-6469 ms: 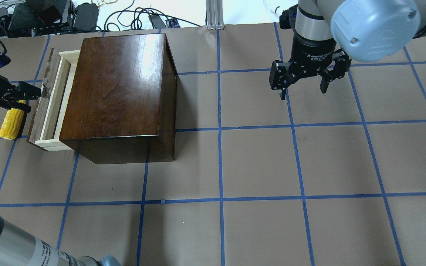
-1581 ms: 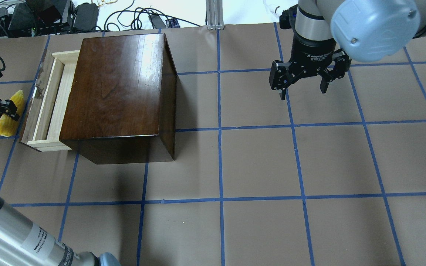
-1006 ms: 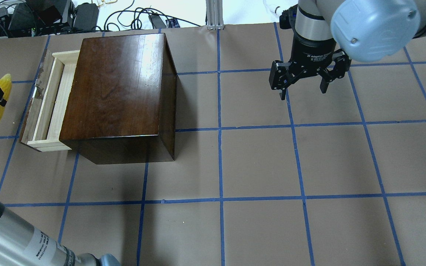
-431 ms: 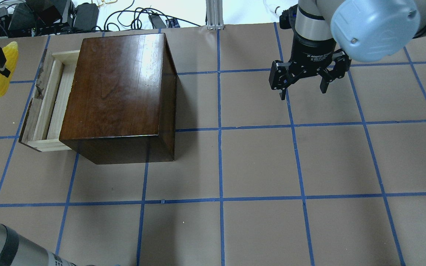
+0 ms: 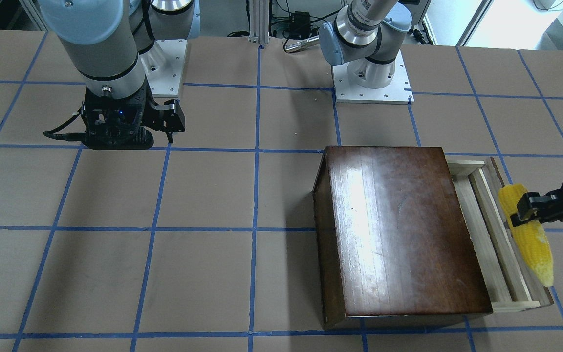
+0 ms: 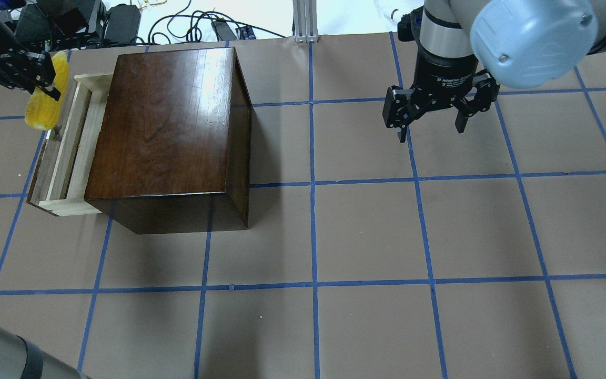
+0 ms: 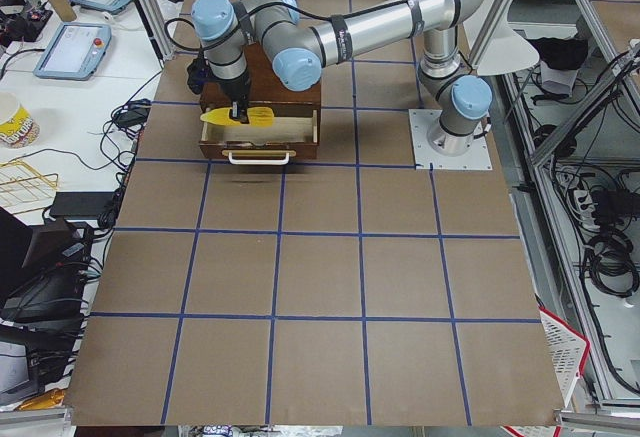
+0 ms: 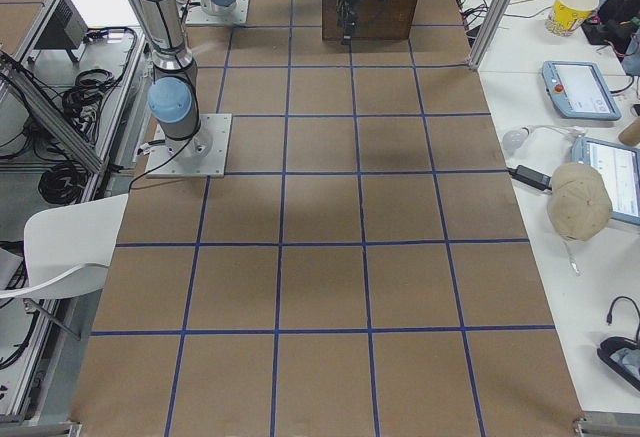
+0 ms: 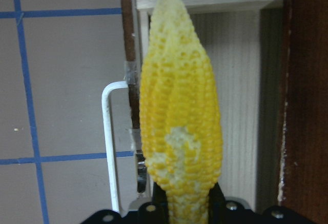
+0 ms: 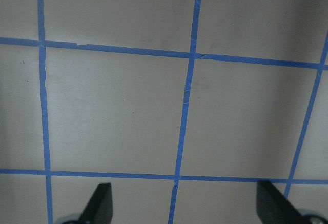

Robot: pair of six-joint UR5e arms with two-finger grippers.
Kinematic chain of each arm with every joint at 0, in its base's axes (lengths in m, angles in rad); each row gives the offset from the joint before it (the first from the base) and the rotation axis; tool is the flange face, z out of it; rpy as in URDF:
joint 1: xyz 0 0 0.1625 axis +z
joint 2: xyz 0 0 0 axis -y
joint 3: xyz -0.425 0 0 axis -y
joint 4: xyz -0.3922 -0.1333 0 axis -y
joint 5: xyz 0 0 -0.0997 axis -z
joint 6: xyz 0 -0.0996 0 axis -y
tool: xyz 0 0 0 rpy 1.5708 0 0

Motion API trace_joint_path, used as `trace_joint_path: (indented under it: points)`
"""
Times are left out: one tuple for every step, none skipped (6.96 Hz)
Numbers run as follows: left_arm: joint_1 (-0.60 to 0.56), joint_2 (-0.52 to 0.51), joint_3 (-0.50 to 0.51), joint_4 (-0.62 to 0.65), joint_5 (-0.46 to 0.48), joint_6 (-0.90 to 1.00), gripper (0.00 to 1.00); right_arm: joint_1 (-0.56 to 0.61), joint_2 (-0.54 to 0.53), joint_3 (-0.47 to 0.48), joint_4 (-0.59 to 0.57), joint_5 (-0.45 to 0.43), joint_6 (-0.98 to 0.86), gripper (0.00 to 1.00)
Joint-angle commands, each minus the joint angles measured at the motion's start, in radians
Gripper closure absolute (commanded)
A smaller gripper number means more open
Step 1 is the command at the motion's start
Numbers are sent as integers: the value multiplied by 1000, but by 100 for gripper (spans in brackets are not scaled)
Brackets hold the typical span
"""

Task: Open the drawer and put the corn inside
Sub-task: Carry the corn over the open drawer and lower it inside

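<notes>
My left gripper [image 6: 40, 79] is shut on the yellow corn [image 6: 45, 102] and holds it in the air over the drawer's dark front panel. The corn also shows in the front view [image 5: 530, 239] and the left wrist view [image 9: 179, 121], pointing along the drawer. The pale wooden drawer [image 6: 69, 147] is pulled part way out of the dark-brown box [image 6: 166, 121], and the part of its inside that shows holds nothing [image 9: 241, 80]. My right gripper [image 6: 429, 129] is open and holds nothing, far to the right above the table.
A white wire handle [image 9: 108, 142] sticks out from the drawer's front panel. Cables and gear [image 6: 71, 21] lie beyond the table's far edge, behind the box. The brown table [image 6: 366, 231] has a blue tape grid.
The drawer slid further out. My left gripper took hold of the corn on the table left of the drawer, lifted it and carried it back over the drawer's front. The right arm stayed still.
</notes>
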Motion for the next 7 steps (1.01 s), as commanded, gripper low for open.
trace_joint_path:
  points:
    - [-11, -13, -63, 12, 0, -5, 100, 0, 0, 0, 0, 0, 0, 0]
    - [-11, -22, -88, 49, -1, 1, 100, 0, 0, 0, 0, 0, -1, 0]
    - [-9, -33, -106, 52, 0, 3, 100, 0, 0, 0, 0, 0, 0, 0]
    - [-5, -40, -114, 52, 0, 1, 100, 0, 0, 0, 0, 0, -1, 0]
    - [0, -47, -123, 52, 0, 6, 100, 0, 0, 0, 0, 0, -1, 0]
    - [0, -53, -123, 53, 0, 4, 87, 0, 0, 0, 0, 0, -1, 0]
    - [0, -60, -126, 58, 0, 4, 63, 0, 0, 0, 0, 0, 0, 0]
